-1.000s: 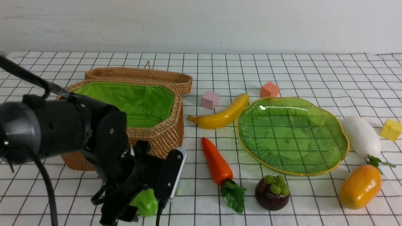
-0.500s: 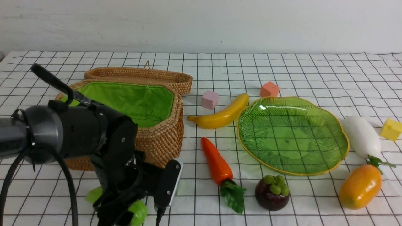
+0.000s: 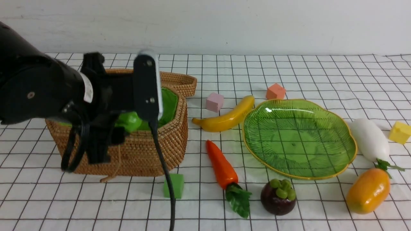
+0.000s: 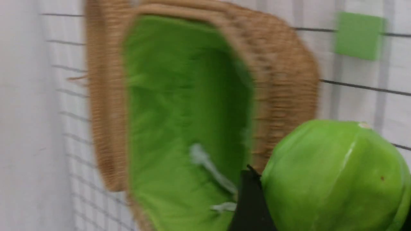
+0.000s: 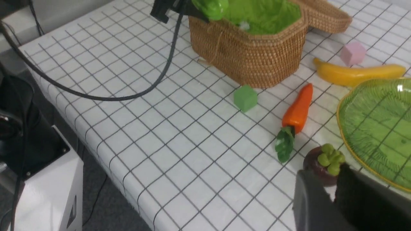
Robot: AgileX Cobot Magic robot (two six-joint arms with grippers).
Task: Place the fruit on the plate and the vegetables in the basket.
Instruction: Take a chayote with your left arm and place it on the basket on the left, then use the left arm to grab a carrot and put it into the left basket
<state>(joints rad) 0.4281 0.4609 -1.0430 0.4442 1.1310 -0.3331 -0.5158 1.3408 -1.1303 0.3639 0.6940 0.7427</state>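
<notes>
Your left arm (image 3: pixel 35 93) blocks most of the basket (image 3: pixel 154 150) in the front view, hiding its left rim and much of the green lining. The blurred left wrist view shows that lining (image 4: pixel 179 128) down to the floor. The left gripper (image 3: pixel 130 123) is clenched on the light-green gourd (image 4: pixel 334 176), held above the basket's near edge and cut off by the wrist picture's border.

The plate (image 3: pixel 298 138) sits right of centre. The radish (image 3: pixel 369 138) lies just right of it, the banana (image 3: pixel 226 117) at its far-left rim, and the carrot (image 3: pixel 221 166) between it and the basket. The mango (image 3: pixel 368 191) and mangosteen (image 3: pixel 278 197) lie on its near side.

Only the right wrist view shows your right gripper (image 5: pixel 335 189). It is cropped there, and I cannot tell whether it is clenched. The yellow cube (image 3: pixel 399 131) is cut off at the far right.
</notes>
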